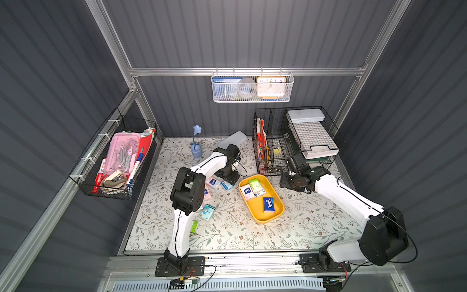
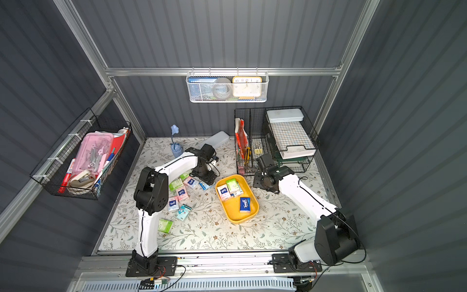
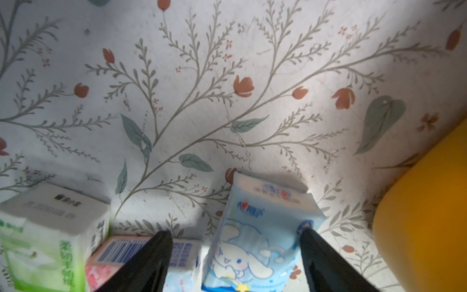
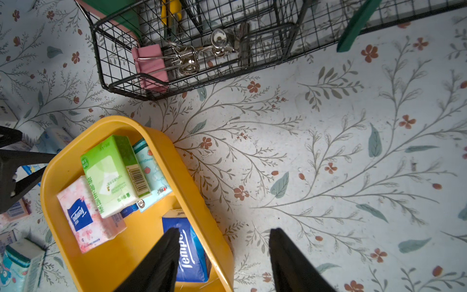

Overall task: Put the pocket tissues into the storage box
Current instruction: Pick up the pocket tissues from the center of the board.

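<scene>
Left gripper (image 3: pixel 236 230) stands open astride the pale blue packet (image 3: pixel 262 240): likely light, soft, slippery; pinch its long sides. Right gripper (image 4: pixel 224 229) is open, empty.

1. Dark grey ribbed walls (image 1: pixel 240 32) stood on three sides.
2. An aluminium rail (image 1: pixel 177 72) ran across the back wall.
3. The tabletop (image 1: pixel 252 235) had a pale cover with leaves and small flowers, brightly lit.

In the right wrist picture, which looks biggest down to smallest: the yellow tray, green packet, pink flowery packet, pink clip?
1. yellow tray, clearly largest.
2. green packet and pink flowery packet: they look about alike, so I won't rank them.
3. pink clip, smallest, though it lies farther from the camera.
</scene>
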You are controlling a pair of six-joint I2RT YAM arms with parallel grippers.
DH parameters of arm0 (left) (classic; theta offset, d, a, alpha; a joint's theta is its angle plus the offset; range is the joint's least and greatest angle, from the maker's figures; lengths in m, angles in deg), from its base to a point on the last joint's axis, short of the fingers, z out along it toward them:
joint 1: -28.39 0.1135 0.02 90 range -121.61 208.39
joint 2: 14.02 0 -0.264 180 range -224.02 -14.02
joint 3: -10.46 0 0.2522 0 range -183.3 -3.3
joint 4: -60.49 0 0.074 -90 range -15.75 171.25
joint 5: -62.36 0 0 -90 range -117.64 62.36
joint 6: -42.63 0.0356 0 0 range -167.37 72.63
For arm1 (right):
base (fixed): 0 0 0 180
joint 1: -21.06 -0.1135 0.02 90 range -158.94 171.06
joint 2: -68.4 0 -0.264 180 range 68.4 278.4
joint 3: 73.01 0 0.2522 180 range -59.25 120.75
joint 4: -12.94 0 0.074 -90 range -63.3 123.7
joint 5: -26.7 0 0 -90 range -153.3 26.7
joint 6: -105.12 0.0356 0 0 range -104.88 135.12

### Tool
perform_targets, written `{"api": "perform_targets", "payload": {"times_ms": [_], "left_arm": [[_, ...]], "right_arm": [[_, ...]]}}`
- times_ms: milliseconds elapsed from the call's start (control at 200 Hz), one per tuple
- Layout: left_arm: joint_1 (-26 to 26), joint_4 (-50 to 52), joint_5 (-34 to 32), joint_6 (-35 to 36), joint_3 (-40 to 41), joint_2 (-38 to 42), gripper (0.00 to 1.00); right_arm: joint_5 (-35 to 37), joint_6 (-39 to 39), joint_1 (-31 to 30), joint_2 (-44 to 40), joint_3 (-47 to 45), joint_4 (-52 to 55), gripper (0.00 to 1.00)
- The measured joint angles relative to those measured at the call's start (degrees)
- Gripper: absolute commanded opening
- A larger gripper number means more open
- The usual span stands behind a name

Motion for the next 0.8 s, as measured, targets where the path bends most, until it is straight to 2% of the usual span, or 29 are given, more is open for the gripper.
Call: {"api": "perform_targets", "payload": {"times_ms": [535,800], "left_arm": [[0.0,0.7,1.2,0.0,3.7,2.2,0.84],[-0.7,0.5,0.4,-0.6,3.4,0.8,0.74]], "right_arm": [[-1.1,0.0,0.0,1.0,0.0,0.0,0.61],[-1.9,0.1,0.0,2.1,0.4,0.1,0.61]]}}
